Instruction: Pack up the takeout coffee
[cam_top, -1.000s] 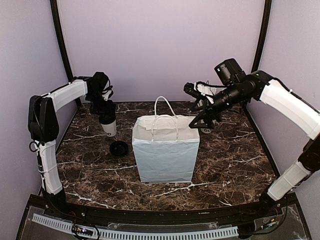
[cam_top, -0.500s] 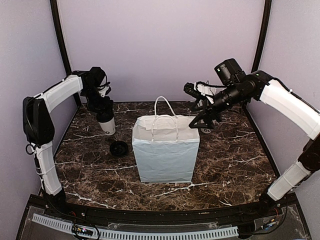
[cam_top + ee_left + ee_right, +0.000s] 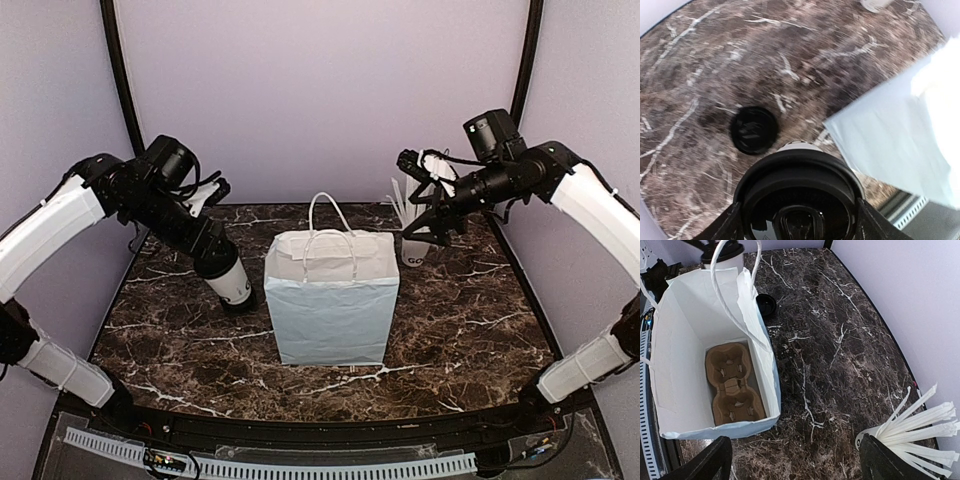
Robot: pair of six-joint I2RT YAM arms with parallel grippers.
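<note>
**A:** Where is the coffee cup sitting right now?

**B:** It is hanging tilted in the left gripper, left of centre in the overhead view, just beside the paper bag. The fingers are clamping around its lidded top.

**A:** What is worrying you?

**B:** The tilt. Coffee could be seeping at the lid. The cup could also be catching the bag's rim or handles on the way in, folding the wall or tipping the bag, and missing the carrier at the bottom.

**A:** And the right gripper?

**B:** It is hovering with fingers spread, holding nothing, near the cup of sticks at upper right. Nothing is steadying the bag.
</note>
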